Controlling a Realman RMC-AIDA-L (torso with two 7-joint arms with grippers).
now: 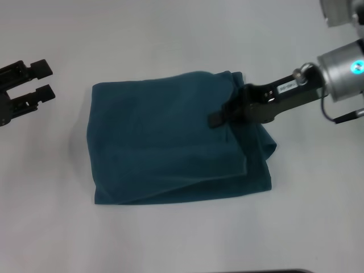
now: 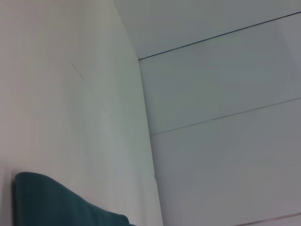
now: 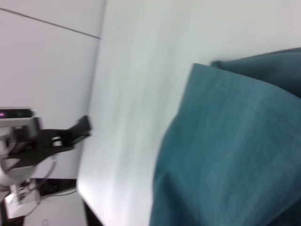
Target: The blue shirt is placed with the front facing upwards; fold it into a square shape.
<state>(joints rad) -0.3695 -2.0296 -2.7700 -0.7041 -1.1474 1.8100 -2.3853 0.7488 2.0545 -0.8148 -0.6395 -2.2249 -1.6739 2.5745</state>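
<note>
**A:** Where is the shirt, and what shape is it in?

**B:** The blue shirt (image 1: 170, 142) lies in the middle of a white table (image 1: 170, 34), folded into a rough rectangle of several layers. Only plain teal cloth shows; no lettering or collar is visible. Its long axis runs left to right across the head view, with the near edge slanting slightly, lower on the left. The right end is bunched and rumpled; the left end is a neater fold.

**A:** What are the 2 arms doing?

**B:** The right gripper (image 1: 219, 118) reaches in from the upper right, pointing left and slightly toward the robot. Its dark fingers sit on the shirt's upper right part, close to the far edge. They look drawn together, but cloth hides whether any fabric is pinched between them, so I cannot tell that for certain.

**A:** And the left one?

**B:** The left gripper (image 1: 42, 79) is at the left edge of the head view, well apart from the shirt, hovering over bare table. Its 2 black fingers point right toward the shirt and stand apart, holding nothing.

**A:** Do the wrist cameras add anything?

**B:** The left wrist view shows 1 rounded corner of the shirt on the table. The right wrist view shows teal folds close up, with the left gripper farther off.
</note>
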